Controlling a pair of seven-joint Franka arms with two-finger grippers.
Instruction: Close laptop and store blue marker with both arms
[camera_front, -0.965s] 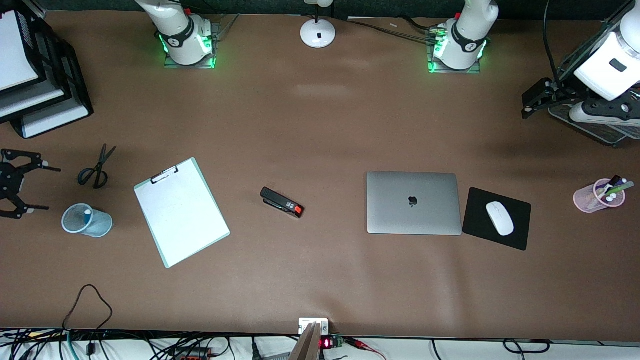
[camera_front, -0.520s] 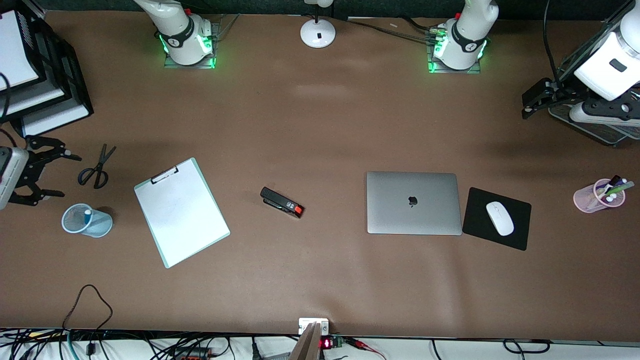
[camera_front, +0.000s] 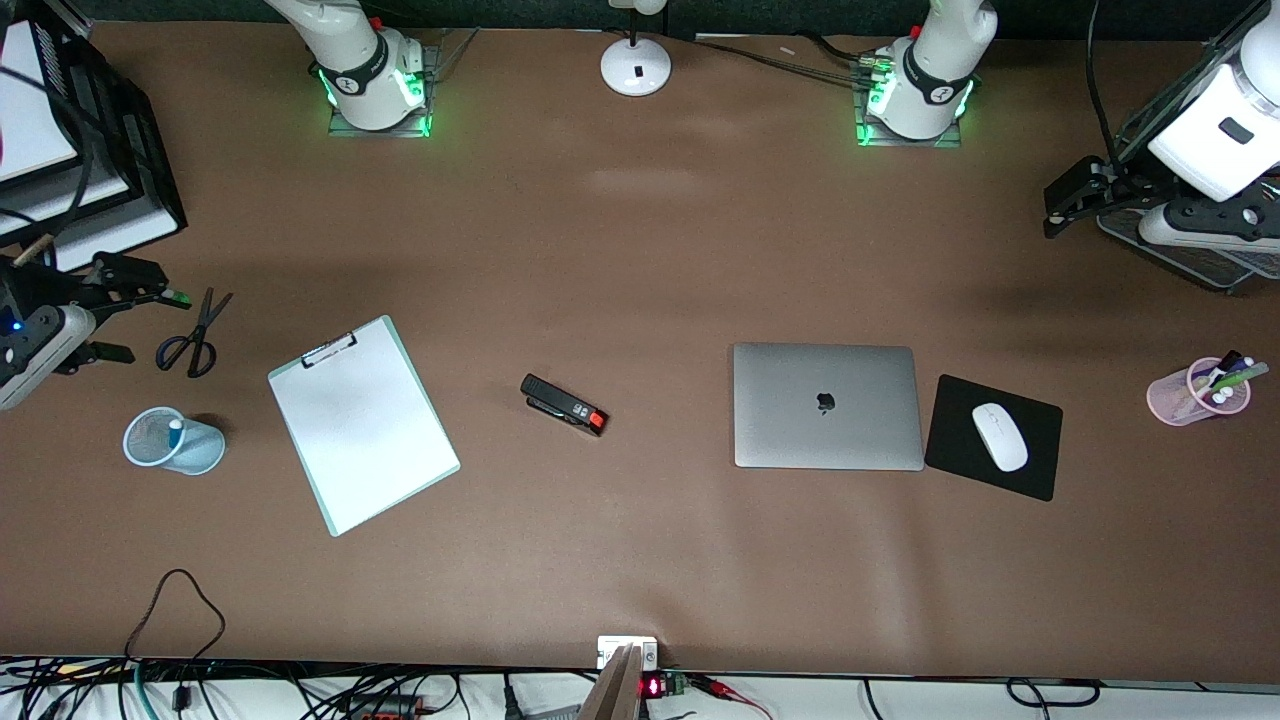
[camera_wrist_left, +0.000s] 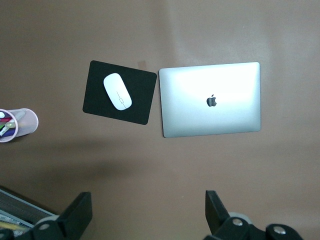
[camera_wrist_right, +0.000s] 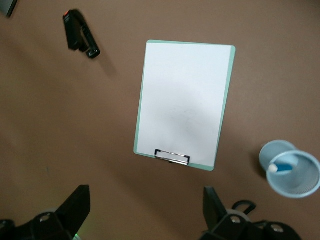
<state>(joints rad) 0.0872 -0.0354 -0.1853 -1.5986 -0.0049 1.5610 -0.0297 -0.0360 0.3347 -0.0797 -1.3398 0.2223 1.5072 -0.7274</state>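
Since a moment ago the right hand (camera_front: 110, 300) has swung toward the scissors (camera_front: 193, 335), fingers spread and empty. Over the table's (camera_front: 640, 250) left-arm end, the left hand (camera_wrist_left: 147, 210) waits, also open. Already shut, the laptop (camera_front: 827, 405) lies beside the mouse pad (camera_front: 993, 437); the light, slippery blue marker (camera_wrist_right: 281, 168) stands in the blue mesh cup (camera_front: 172, 441).

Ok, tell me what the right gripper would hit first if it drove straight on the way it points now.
Probably the clipboard. The right gripper, fingers open, looks straight at it in the right wrist view, with nothing between. Depth is unclear, so it could land on bare table beside it.
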